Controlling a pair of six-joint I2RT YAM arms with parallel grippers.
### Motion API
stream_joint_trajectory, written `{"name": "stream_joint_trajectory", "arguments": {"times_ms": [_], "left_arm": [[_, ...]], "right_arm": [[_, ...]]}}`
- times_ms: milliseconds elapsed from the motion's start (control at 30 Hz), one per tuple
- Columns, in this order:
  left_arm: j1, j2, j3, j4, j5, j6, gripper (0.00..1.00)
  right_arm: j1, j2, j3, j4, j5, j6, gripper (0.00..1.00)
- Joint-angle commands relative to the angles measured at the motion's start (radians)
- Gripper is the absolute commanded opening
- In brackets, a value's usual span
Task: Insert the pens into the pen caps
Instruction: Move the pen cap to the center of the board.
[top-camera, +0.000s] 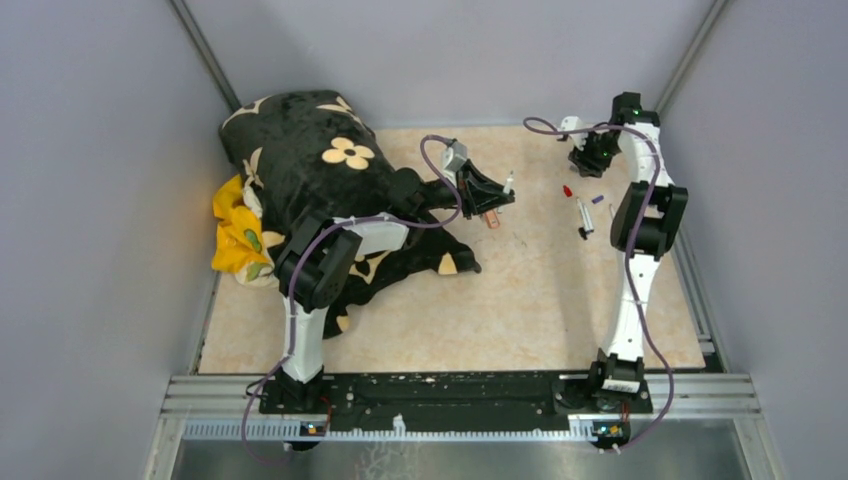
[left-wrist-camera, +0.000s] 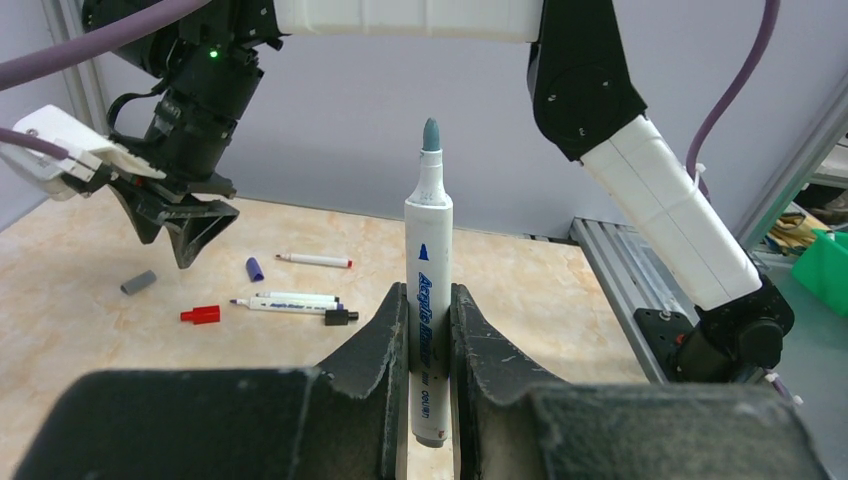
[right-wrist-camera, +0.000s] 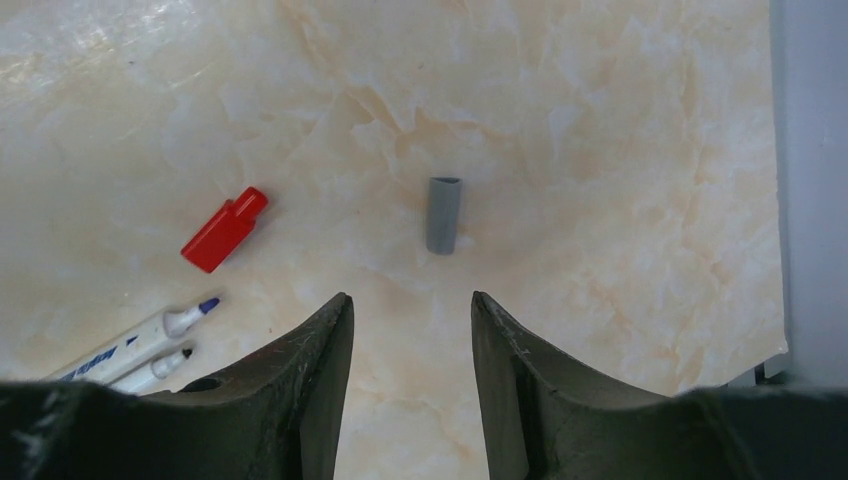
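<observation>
One cap (right-wrist-camera: 444, 214) lies before the right hand (right-wrist-camera: 410, 300), a second cap (right-wrist-camera: 224, 229) and two pens (right-wrist-camera: 130, 346) to its left.

The white marker (left-wrist-camera: 428, 290) carries blue lettering along its barrel reading "Acrylic Marker", under a small blue triangle. Smaller print below that is too blurred to read.

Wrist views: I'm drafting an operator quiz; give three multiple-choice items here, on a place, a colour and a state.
1. The grey cap lies: A on the table below the right gripper; B in a cup; C on a marker.
2. The held marker's tip is: A red; B grey; C orange.
3. The left gripper is: A open; B shut on a cap; C shut on the marker.
Key: 1 A, it lies beneath the open jaws; 2 B, the tip looks grey; 3 C, both fingers clamp its barrel.
</observation>
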Motion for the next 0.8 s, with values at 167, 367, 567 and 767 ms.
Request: {"name": "stream_joint_trajectory", "arguments": {"times_ms": [167,367,567,767], "left_arm": [[0.015,0.004,-0.049,0.091,0.003,0.000,0.00],[0.016,0.010,-0.057,0.102,0.004,0.002,0.00],[0.017,0.026,-0.054,0.130,0.004,-0.022,0.00],[0.016,0.026,-0.053,0.137,0.008,-0.031,0.00]], "right_arm": [[0.019,0.087,0.089,0.085,0.020,0.107,0.44],[0.033,0.110,0.104,0.114,0.054,0.116,0.39],[0.040,0.124,0.124,0.125,0.064,0.112,0.34],[0.043,0.131,0.137,0.120,0.067,0.109,0.28]]}}
